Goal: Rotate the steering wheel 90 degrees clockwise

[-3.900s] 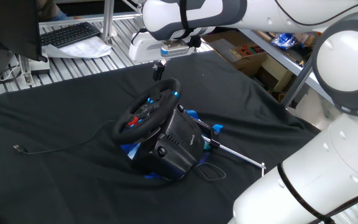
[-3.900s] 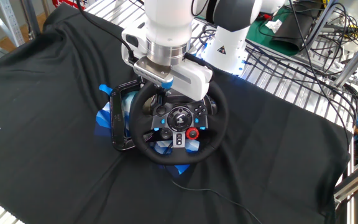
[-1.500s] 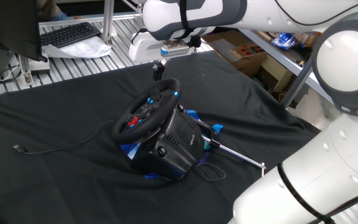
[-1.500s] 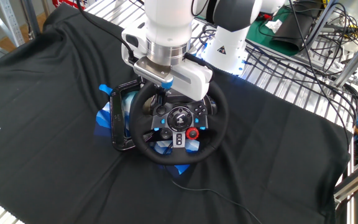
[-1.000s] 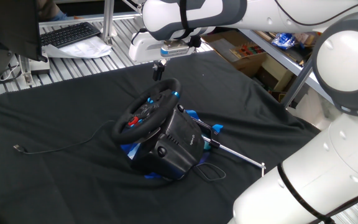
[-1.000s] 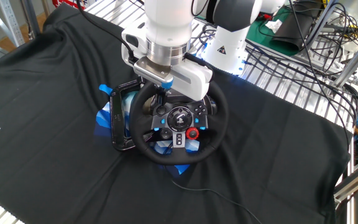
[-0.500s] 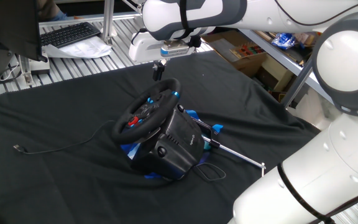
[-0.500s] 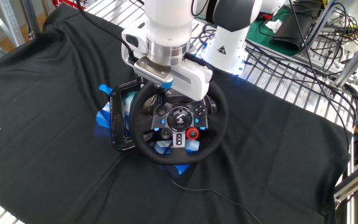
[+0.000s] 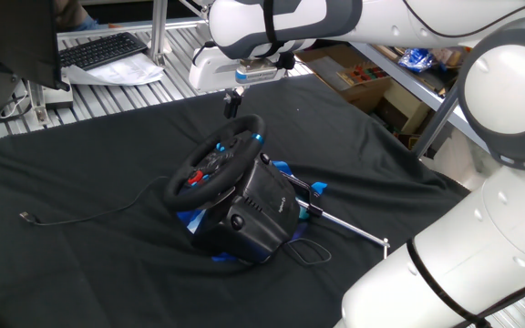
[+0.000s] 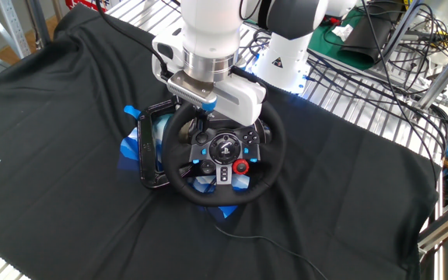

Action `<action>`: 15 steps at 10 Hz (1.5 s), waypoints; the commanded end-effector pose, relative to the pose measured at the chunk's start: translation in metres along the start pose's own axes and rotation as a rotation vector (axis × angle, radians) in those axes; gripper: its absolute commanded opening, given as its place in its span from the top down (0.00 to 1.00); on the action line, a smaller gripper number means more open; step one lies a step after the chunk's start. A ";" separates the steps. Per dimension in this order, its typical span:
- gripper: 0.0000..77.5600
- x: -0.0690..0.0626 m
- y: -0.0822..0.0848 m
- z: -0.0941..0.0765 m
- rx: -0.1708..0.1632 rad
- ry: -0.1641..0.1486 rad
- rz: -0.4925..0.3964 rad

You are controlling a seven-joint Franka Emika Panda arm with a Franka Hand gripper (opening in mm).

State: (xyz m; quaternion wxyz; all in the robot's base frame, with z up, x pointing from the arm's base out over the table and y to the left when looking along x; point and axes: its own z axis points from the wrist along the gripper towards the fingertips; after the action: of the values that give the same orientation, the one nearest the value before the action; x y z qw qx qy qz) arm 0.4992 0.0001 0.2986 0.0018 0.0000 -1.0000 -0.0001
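The steering wheel (image 9: 210, 161) is black and round, with red and blue hub buttons, and stands tilted on its boxy base in the middle of the black cloth. It also shows in the other fixed view (image 10: 222, 159), its red button at the hub's lower right. A blue rim stripe (image 9: 258, 138) shows near the top of the rim. My gripper (image 9: 233, 107) hangs straight down at the rim's top. Its fingers are close together, with the tips at the rim. In the other fixed view my gripper (image 10: 201, 117) is at the rim's upper left and hides that part.
The base housing (image 9: 258, 210) sits behind the wheel on blue-and-white sheeting (image 9: 313, 189). A thin cable (image 9: 89, 211) trails left across the cloth. A keyboard (image 9: 103, 50) lies on the metal rack behind. Loose cables (image 10: 387, 47) lie beside the robot base.
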 end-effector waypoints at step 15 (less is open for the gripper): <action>1.00 -0.008 -0.012 -0.030 -0.069 0.051 0.086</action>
State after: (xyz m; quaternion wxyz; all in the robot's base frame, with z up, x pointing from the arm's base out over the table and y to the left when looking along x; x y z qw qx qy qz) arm 0.5048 -0.0096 0.3271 0.0284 -0.0513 -0.9974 -0.0424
